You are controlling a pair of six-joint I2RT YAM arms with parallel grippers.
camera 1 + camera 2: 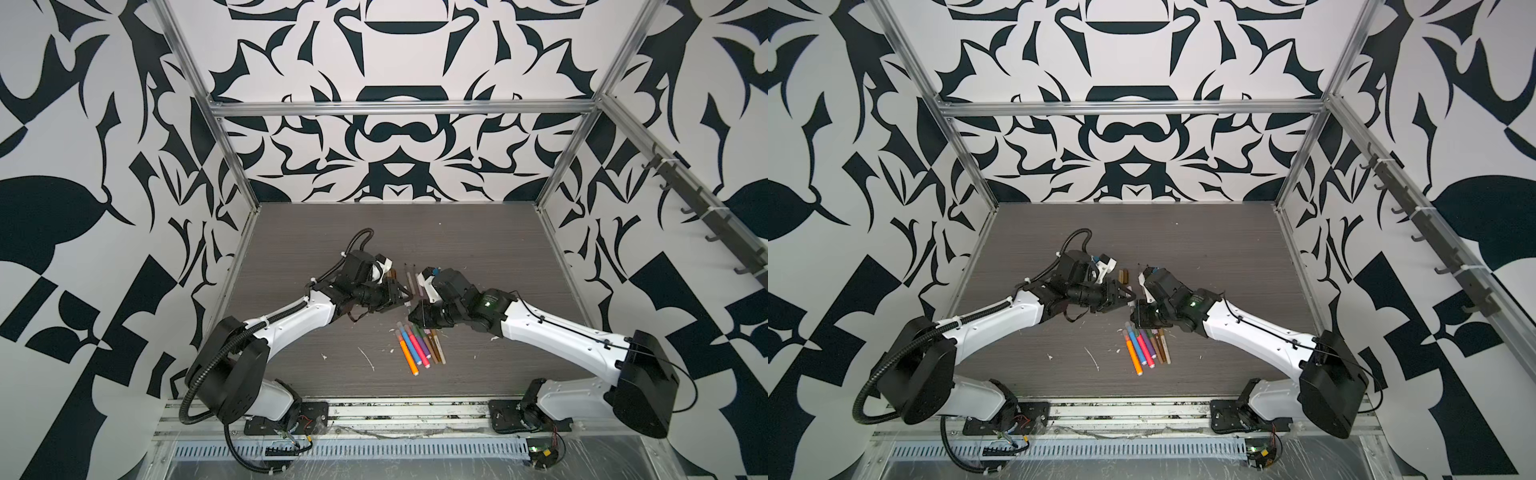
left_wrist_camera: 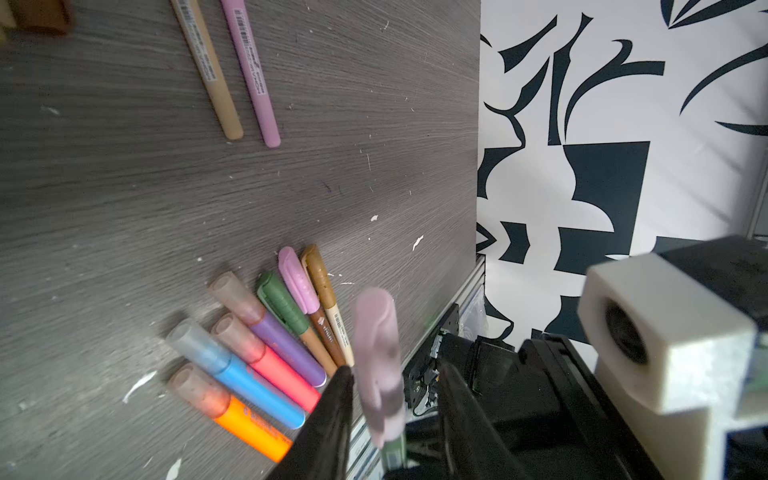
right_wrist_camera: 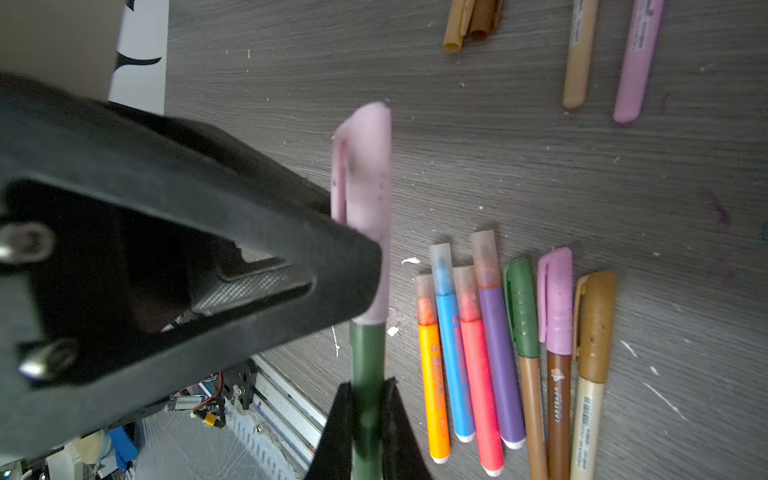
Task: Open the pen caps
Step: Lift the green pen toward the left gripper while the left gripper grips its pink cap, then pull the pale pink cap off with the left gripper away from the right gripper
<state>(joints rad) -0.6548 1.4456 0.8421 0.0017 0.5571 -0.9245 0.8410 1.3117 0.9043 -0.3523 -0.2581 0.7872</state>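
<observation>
Right wrist view shows us the right end effector [image 3: 368, 392] clamped on a green pen [image 3: 366, 353] above the bench [image 3: 519, 166]. Its pale pink cap [image 3: 365, 178], seated, sits inside the left end effector [image 2: 395, 370], whose jaws are part open; we cannot tell whether they grip. We judge the uncapping pull comes next: a firm hold, then straight apart.

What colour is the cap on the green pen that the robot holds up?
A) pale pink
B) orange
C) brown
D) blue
A: in the right wrist view the green pen, clamped in the jaws of the right gripper, wears a pale pink cap, which sits between the left gripper's part-open jaws.
</observation>
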